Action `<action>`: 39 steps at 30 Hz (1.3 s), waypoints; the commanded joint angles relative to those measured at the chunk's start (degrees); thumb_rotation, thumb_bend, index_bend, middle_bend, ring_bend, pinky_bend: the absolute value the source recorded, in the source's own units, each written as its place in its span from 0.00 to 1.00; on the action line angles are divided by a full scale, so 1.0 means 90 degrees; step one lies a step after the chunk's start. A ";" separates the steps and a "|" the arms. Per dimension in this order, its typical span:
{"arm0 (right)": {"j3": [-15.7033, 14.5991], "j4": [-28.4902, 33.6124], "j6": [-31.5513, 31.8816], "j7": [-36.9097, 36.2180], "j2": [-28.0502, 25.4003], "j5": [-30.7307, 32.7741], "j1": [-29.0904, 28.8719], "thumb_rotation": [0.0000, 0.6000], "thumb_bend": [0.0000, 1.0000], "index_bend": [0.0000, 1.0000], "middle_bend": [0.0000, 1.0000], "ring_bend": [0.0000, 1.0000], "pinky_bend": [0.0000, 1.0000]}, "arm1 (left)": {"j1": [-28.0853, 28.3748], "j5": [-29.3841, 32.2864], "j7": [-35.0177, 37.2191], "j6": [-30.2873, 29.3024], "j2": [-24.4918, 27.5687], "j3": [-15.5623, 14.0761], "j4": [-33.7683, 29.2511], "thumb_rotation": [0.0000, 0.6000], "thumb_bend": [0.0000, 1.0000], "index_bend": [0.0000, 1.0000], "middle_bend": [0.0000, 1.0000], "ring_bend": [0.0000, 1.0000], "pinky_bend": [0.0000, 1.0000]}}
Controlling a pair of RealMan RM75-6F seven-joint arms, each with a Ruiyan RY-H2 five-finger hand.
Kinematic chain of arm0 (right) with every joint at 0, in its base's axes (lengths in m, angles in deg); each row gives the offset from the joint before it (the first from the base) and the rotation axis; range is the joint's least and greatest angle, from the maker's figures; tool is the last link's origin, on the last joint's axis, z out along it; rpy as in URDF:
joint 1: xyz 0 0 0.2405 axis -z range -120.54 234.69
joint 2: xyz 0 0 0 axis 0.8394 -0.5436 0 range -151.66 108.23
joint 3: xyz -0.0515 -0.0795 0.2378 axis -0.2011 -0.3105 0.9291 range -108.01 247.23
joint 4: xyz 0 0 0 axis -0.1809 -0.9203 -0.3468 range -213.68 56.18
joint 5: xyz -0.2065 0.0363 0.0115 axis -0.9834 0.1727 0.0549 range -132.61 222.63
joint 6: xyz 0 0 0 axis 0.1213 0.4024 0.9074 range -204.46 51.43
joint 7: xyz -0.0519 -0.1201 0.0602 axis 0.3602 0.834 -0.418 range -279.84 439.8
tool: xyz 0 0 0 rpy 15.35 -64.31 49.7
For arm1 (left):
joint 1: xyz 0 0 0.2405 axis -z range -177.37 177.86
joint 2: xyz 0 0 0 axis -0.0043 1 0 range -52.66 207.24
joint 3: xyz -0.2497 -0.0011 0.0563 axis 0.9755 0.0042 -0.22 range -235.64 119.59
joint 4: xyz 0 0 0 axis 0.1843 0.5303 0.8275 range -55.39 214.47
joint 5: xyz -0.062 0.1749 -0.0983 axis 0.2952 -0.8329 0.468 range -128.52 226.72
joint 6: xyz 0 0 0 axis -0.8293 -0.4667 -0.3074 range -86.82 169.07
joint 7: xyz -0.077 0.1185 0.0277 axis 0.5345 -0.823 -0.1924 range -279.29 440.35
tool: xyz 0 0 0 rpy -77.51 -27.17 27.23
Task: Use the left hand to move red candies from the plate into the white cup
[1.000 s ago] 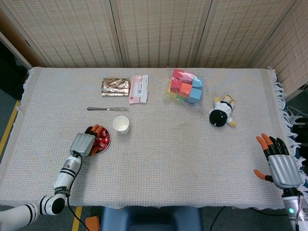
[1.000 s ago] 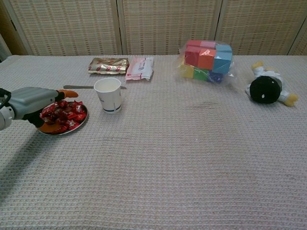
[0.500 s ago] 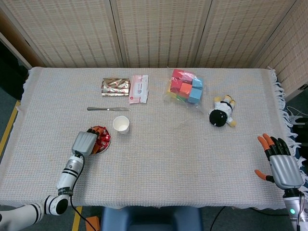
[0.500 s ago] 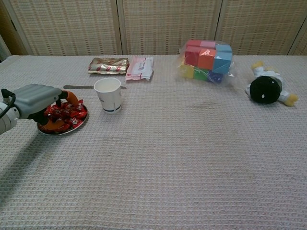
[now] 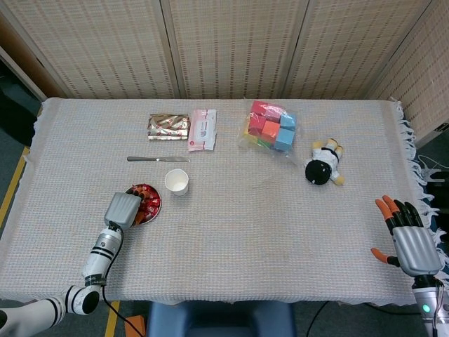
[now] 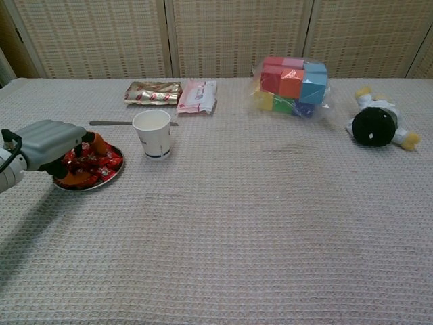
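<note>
Since a second ago your left hand [image 6: 51, 139] has shifted a little to the right and its fingers have curled down into the red candies [image 6: 95, 162], where before they lay stretched out over the pile. You are at the pick: fingertips are buried among the wrappers on the plate [image 6: 101, 181], but whether one candy is pinched between them cannot be told from either view. Your right hand [image 5: 409, 241] rests at the near right edge of the table, fingers spread and holding nothing.

Next, I judge you need to close on a single candy, lift straight up clear of the plate's rim, then carry it a short way right and slightly away to the white cup [image 6: 153, 133], which stands upright just beside the plate. It looks light, so a knock from the knuckles could tip it; come in from above its mouth.

Beyond the cup lies a knife [image 5: 158, 159], near but out of your path. Farther back sit a gold packet [image 5: 168, 126], a pink packet [image 5: 203, 129] and a bag of coloured blocks [image 5: 270, 126]; a plush toy [image 5: 323, 166] lies well off to the right.
</note>
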 commanded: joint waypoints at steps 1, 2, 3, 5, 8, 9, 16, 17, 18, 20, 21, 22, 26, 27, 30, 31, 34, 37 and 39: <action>-0.0005 0.0016 -0.0007 0.0011 -0.0008 0.0002 -0.0001 1.00 0.05 0.00 0.00 0.00 0.00 | 0.0007 -0.0026 0.0041 0.0030 -0.0046 -0.0019 0.0093 1.00 0.37 0.31 0.30 0.40 0.96; -0.0006 0.0020 -0.0005 0.0014 -0.0009 0.0002 0.0001 1.00 0.05 0.00 0.00 0.00 0.00 | 0.0010 -0.0037 0.0052 0.0039 -0.0060 -0.0027 0.0123 1.00 0.37 0.31 0.30 0.41 0.96; -0.0006 0.0024 0.0002 0.0016 -0.0011 0.0000 0.0004 1.00 0.05 0.00 0.00 0.00 0.00 | 0.0011 -0.0055 0.0068 0.0044 -0.0078 -0.0038 0.0162 1.00 0.37 0.31 0.31 0.42 0.97; -0.0005 0.0026 0.0011 0.0019 -0.0011 -0.0001 0.0007 1.00 0.05 0.00 0.00 0.00 0.00 | 0.0013 -0.0089 0.0090 0.0039 -0.0105 -0.0052 0.0214 1.00 0.37 0.31 0.31 0.43 0.97; -0.0005 0.0029 0.0009 0.0020 -0.0013 0.0003 0.0009 1.00 0.05 0.00 0.00 0.00 0.00 | 0.0013 -0.0157 0.0109 -0.0001 -0.0139 -0.0069 0.0280 1.00 0.37 0.33 0.33 0.45 0.97; -0.0005 0.0029 0.0007 0.0019 -0.0014 0.0004 0.0008 1.00 0.05 0.00 0.00 0.00 0.00 | 0.0011 -0.0175 0.0119 -0.0015 -0.0149 -0.0072 0.0294 1.00 0.37 0.34 0.34 0.46 0.98; -0.0009 0.0029 -0.0014 0.0000 -0.0026 0.0006 0.0002 1.00 0.05 0.00 0.00 0.00 0.00 | 0.0000 -0.0234 0.0146 -0.0057 -0.0211 -0.0070 0.0414 1.00 0.37 0.46 0.44 0.50 0.99; -0.0010 0.0030 -0.0017 -0.0001 -0.0027 0.0006 0.0001 1.00 0.05 0.00 0.00 0.00 0.00 | -0.0002 -0.0233 0.0153 -0.0056 -0.0221 -0.0066 0.0434 1.00 0.37 0.48 0.46 0.51 0.99; -0.0011 0.0034 -0.0019 0.0001 -0.0030 0.0005 0.0000 1.00 0.05 0.00 0.00 0.00 0.00 | -0.0003 -0.0230 0.0163 -0.0052 -0.0232 -0.0060 0.0461 1.00 0.37 0.50 0.48 0.51 0.99; -0.0015 0.0040 -0.0029 0.0004 -0.0033 0.0010 -0.0001 1.00 0.05 0.00 0.00 0.00 0.00 | -0.0003 -0.0229 0.0185 -0.0037 -0.0239 -0.0054 0.0492 1.00 0.37 0.52 0.50 0.53 0.99; -0.0018 0.0046 -0.0039 0.0007 -0.0037 0.0015 -0.0003 1.00 0.05 0.00 0.00 0.00 0.00 | -0.0002 -0.0237 0.0203 -0.0039 -0.0244 -0.0048 0.0514 1.00 0.38 0.53 0.51 0.53 0.99; -0.0020 0.0052 -0.0046 0.0009 -0.0041 0.0018 -0.0004 1.00 0.05 0.00 0.00 0.00 0.00 | -0.0003 -0.0248 0.0223 -0.0046 -0.0248 -0.0044 0.0529 1.00 0.38 0.53 0.51 0.53 0.99; -0.0022 0.0067 -0.0055 0.0014 -0.0048 0.0022 -0.0006 1.00 0.05 0.00 0.00 0.00 0.00 | -0.0011 -0.0312 0.0330 -0.0069 -0.0246 -0.0046 0.0570 1.00 0.38 0.56 0.52 0.55 0.99; -0.0023 0.0069 -0.0056 0.0015 -0.0049 0.0021 -0.0006 1.00 0.05 0.00 0.00 0.00 0.00 | -0.0014 -0.0332 0.0360 -0.0074 -0.0241 -0.0048 0.0579 1.00 0.38 0.56 0.53 0.55 0.99; -0.0024 0.0071 -0.0062 0.0015 -0.0050 0.0023 -0.0008 1.00 0.05 0.00 0.00 0.00 0.00 | -0.0024 -0.0380 0.0455 -0.0095 -0.0223 -0.0046 0.0588 1.00 0.38 0.60 0.56 0.57 1.00; -0.0023 0.0071 -0.0065 0.0013 -0.0051 0.0028 -0.0009 1.00 0.05 0.00 0.00 0.00 0.00 | -0.0027 -0.0395 0.0489 -0.0103 -0.0216 -0.0042 0.0586 1.00 0.38 0.60 0.57 0.57 1.00; -0.0023 0.0075 -0.0066 0.0007 -0.0057 0.0029 -0.0009 1.00 0.05 0.00 0.00 0.00 0.00 | -0.0036 -0.0444 0.0576 -0.0141 -0.0183 -0.0033 0.0567 1.00 0.39 0.63 0.60 0.59 1.00; -0.0023 0.0075 -0.0066 0.0004 -0.0058 0.0028 -0.0009 1.00 0.05 0.00 0.00 0.00 0.00 | -0.0039 -0.0461 0.0602 -0.0150 -0.0172 -0.0032 0.0562 1.00 0.40 0.64 0.61 0.59 1.00; -0.0023 0.0074 -0.0064 -0.0004 -0.0059 0.0027 -0.0008 1.00 0.05 0.00 0.00 0.00 0.00 | -0.0044 -0.0482 0.0685 -0.0165 -0.0120 -0.0011 0.0519 1.00 0.41 0.66 0.63 0.60 1.00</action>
